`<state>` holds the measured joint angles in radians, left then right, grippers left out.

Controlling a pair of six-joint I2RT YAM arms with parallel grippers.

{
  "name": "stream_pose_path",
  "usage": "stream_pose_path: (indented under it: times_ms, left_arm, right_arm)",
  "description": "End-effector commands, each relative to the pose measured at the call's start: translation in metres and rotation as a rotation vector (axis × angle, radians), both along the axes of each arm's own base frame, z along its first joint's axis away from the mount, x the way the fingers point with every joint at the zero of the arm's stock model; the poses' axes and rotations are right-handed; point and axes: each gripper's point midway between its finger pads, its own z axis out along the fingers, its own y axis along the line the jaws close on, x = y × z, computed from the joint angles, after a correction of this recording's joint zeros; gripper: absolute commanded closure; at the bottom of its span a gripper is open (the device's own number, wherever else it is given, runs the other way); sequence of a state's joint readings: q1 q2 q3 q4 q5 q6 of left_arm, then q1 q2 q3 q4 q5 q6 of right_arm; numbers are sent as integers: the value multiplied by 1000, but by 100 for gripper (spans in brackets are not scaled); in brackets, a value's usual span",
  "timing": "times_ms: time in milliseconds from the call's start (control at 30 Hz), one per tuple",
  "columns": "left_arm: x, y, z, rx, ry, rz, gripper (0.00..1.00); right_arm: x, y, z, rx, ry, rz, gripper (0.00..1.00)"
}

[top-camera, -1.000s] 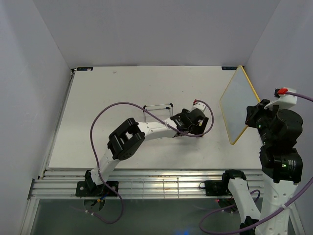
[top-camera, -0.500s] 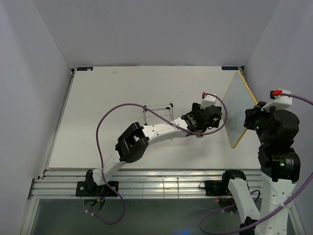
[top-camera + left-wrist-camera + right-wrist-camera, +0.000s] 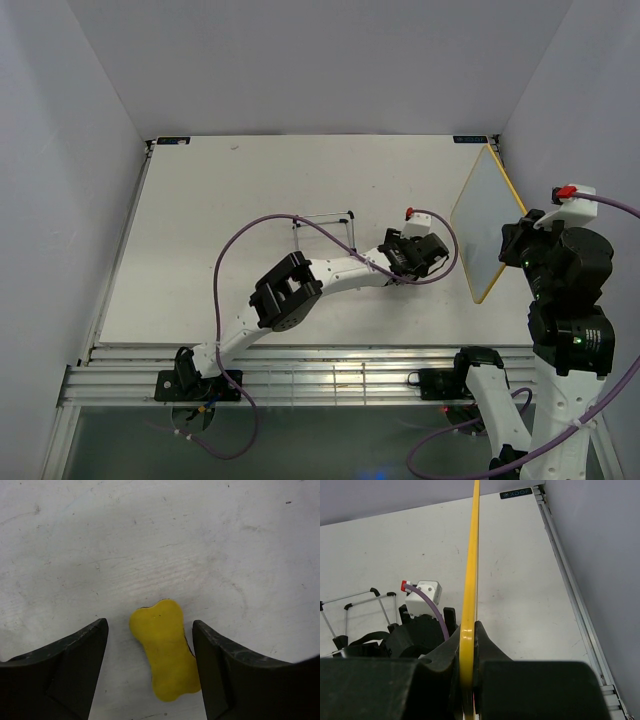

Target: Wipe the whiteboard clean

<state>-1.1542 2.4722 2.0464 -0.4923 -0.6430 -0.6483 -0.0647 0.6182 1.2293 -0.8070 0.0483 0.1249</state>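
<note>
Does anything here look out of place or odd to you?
Nothing looks damaged or spilled. The whiteboard is held upright on edge by the right gripper, away from the wire stand. The yellow eraser lies loose between the open fingers of the left gripper.

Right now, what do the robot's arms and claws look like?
Both the left arm and right arm are white tubes with chunky black joints. A purple cable loops along each. The fingers are flat, black wedges, and each wrist carries a white box with a red tip.
</note>
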Motion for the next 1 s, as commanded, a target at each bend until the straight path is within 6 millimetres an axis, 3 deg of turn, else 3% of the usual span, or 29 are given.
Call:
stream_pose_path:
  times_ms: [0, 233, 433, 500, 867, 967]
  left_arm:
    - [1, -6, 22, -49, -17, 17, 23]
    - [-6, -2, 12, -10, -12, 21, 35]
    - [-12, -6, 19, -5, -30, 7, 35]
    - [-13, -7, 21, -8, -28, -3, 41]
    - [-21, -5, 27, -12, -5, -36, 46]
    - [-23, -5, 27, -14, -4, -39, 57]
  right_arm:
    - [5, 3, 43, -15, -172, 20, 92]
    - [5, 3, 43, -16, -172, 24, 92]
    - [6, 5, 40, -16, -168, 33, 92]
    - [6, 5, 40, -14, -168, 34, 92]
    - [6, 7, 39, -9, -165, 41, 92]
    - [7, 7, 38, -9, -161, 43, 92]
